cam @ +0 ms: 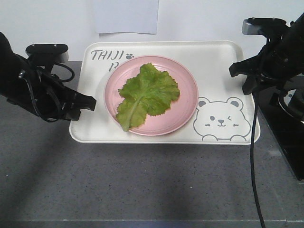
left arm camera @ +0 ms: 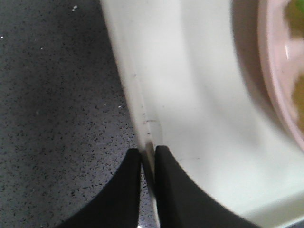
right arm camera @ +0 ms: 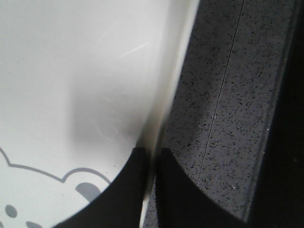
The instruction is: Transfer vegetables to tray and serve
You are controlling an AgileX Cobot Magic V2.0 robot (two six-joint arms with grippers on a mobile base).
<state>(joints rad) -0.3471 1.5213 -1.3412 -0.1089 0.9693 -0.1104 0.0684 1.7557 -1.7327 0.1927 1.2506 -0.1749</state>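
Tray (cam: pixel 209 66) rim inside each gripper (left arm camera: pixel 148 156)

black arms, curved black pincer fingers (left arm camera: pixel 128 190); looped black cables (cam: pixel 35 97)

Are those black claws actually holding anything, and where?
Yes: the left gripper pinches the tray by its left rim, the right gripper by its right rim.

Even bright light, wrist views blurred close-up
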